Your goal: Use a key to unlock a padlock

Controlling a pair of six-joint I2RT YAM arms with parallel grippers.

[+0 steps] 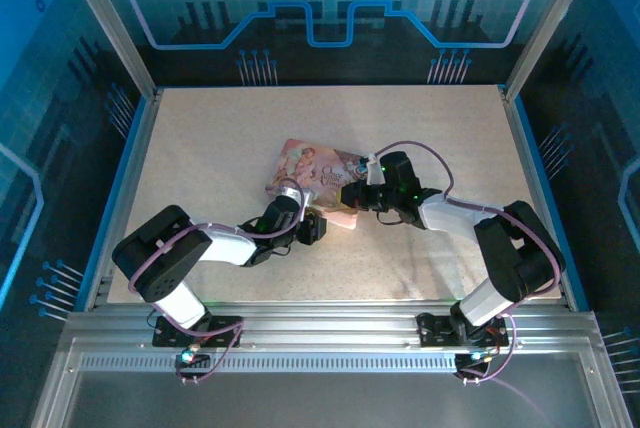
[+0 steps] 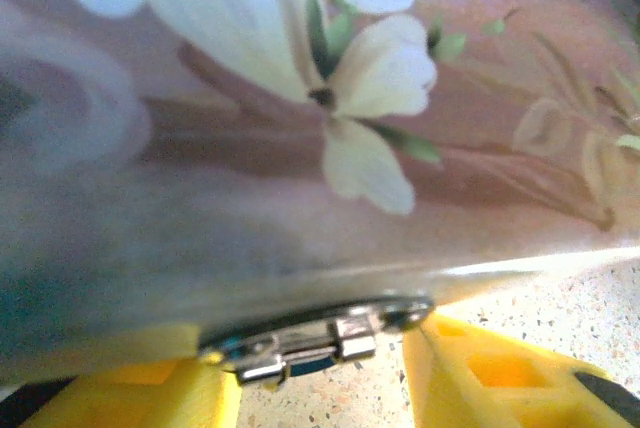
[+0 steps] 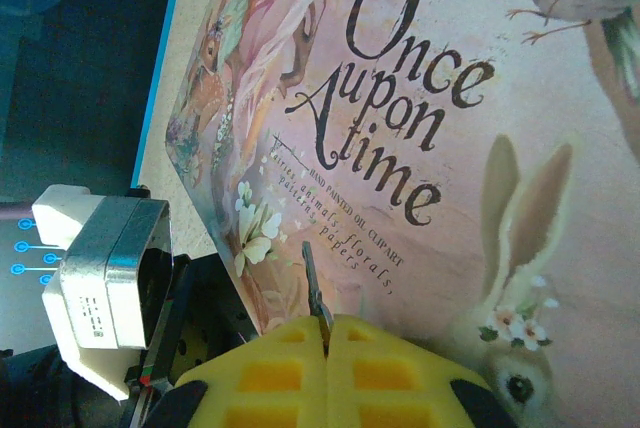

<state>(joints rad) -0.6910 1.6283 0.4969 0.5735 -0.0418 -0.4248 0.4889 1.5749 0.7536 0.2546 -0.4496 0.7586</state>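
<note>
The padlock (image 2: 310, 343), small, silvery with a blue glint, lies edge-on against the lower edge of the pink tin (image 2: 330, 148). My left gripper (image 2: 320, 373) is open, with one yellow fingertip at each end of the padlock; I cannot tell whether they touch it. My right gripper (image 3: 327, 333) is shut on the key (image 3: 314, 283), a thin dark sliver sticking out over the tin's lid (image 3: 420, 148). From above, the left gripper (image 1: 318, 226) sits at the tin's near edge. The right gripper (image 1: 350, 196) is just right of it, over the tin (image 1: 312, 168).
The tin lies mid-table, tilted, on the speckled tabletop (image 1: 250, 128). The left arm's wrist block (image 3: 110, 268) stands close to the left of the right gripper. Blue rails and dark walls (image 1: 135, 148) bound the table at the back, left and right.
</note>
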